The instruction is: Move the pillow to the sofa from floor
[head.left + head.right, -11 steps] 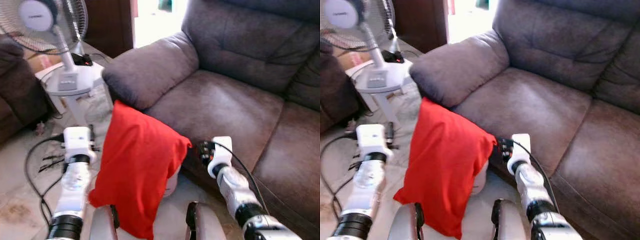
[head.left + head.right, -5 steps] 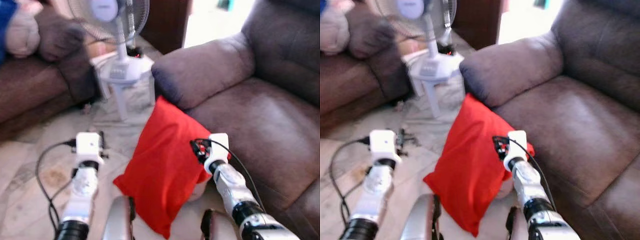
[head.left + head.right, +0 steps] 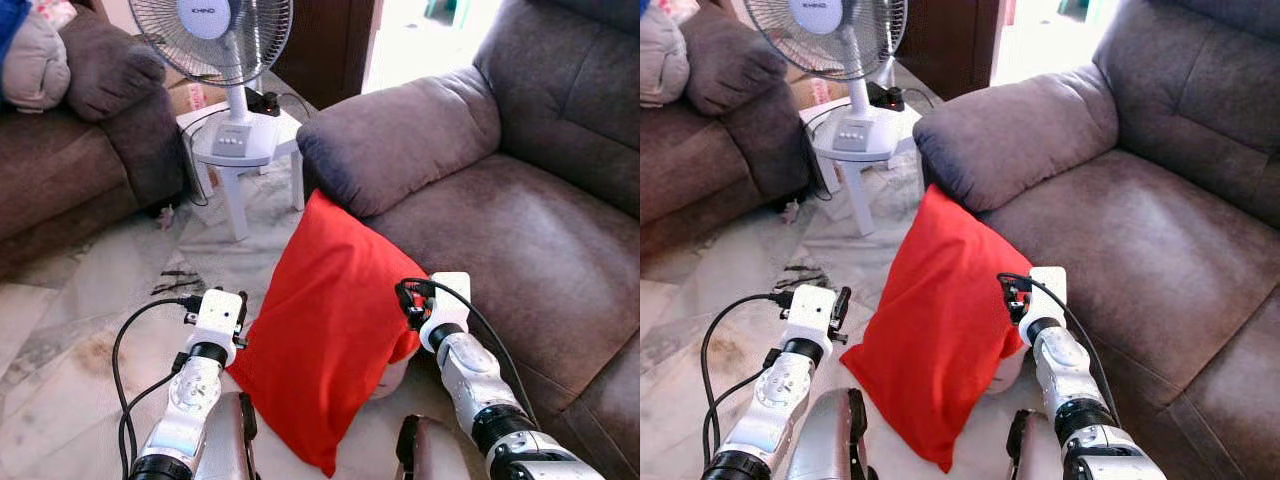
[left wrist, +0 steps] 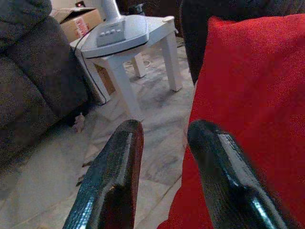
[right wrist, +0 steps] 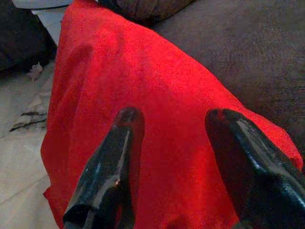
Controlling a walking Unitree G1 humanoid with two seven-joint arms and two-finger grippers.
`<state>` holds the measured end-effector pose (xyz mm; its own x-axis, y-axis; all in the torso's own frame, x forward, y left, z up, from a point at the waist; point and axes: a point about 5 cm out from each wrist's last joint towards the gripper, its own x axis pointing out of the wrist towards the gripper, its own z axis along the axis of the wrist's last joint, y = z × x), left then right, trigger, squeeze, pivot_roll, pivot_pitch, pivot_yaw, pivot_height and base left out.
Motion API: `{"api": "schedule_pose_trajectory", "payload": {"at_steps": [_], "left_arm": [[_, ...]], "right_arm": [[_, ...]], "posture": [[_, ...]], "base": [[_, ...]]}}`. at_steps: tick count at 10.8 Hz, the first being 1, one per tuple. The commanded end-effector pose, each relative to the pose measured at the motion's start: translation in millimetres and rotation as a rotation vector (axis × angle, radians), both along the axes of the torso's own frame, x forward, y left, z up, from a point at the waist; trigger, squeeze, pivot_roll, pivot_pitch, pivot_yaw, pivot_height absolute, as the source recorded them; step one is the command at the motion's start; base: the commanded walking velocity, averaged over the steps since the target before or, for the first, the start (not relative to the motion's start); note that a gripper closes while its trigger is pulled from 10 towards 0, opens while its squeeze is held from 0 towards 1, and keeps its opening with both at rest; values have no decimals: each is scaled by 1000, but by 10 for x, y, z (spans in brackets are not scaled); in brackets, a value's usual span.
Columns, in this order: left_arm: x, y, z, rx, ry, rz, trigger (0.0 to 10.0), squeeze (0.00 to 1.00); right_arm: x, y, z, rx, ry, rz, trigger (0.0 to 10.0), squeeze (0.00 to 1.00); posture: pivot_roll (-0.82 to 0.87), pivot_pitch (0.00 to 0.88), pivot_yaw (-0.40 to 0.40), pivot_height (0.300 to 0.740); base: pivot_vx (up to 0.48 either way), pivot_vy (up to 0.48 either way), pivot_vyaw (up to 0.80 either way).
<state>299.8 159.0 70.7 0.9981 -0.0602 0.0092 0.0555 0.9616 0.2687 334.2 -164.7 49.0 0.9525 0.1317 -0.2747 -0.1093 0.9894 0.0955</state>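
Note:
A red pillow (image 3: pixel 325 330) stands on edge on the tiled floor, leaning against the front of the grey-brown sofa (image 3: pixel 520 230) just below its armrest (image 3: pixel 400 135). My left gripper (image 4: pixel 164 131) is open at the pillow's (image 4: pixel 248 109) left edge, one finger beside the fabric and the other over the floor. My right gripper (image 5: pixel 174 117) is open over the pillow's (image 5: pixel 157 81) upper right part, close to the sofa seat. Both silver arms reach in from below, the left wrist (image 3: pixel 218 310) and the right wrist (image 3: pixel 432 300) flanking the pillow.
A standing fan (image 3: pixel 215 40) rests on a small white stool (image 3: pixel 240 150) to the left of the armrest. A second brown sofa (image 3: pixel 70 190) runs along the far left. Black cables (image 3: pixel 175 285) loop from the left arm. A cardboard box (image 4: pixel 78 24) sits behind the stool.
The camera has swung left and steadied, so the fan and the left sofa are in view. My left arm has come in closer to the pillow's left edge. The pillow still leans on the sofa.

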Motion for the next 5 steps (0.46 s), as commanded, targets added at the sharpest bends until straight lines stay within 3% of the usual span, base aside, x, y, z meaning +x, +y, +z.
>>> {"api": "schedule_pose_trajectory", "payload": {"at_steps": [1,3,5], "left_arm": [[3,-30,-20,15,7,-19,10000,0],[15,-64,-18,13,6,-20,10000,0],[18,-74,-18,10,4,-19,10000,0]], "right_arm": [[-7,-31,-23,16,19,-18,10000,0],[-5,-52,-9,6,8,-13,10000,0],[5,-47,16,-7,-12,-5,10000,0]], "posture": [[40,108,-54,553],[34,108,-61,553],[33,109,-64,553]], "base": [[0,0,-800],[0,0,-762],[0,0,0]]}}
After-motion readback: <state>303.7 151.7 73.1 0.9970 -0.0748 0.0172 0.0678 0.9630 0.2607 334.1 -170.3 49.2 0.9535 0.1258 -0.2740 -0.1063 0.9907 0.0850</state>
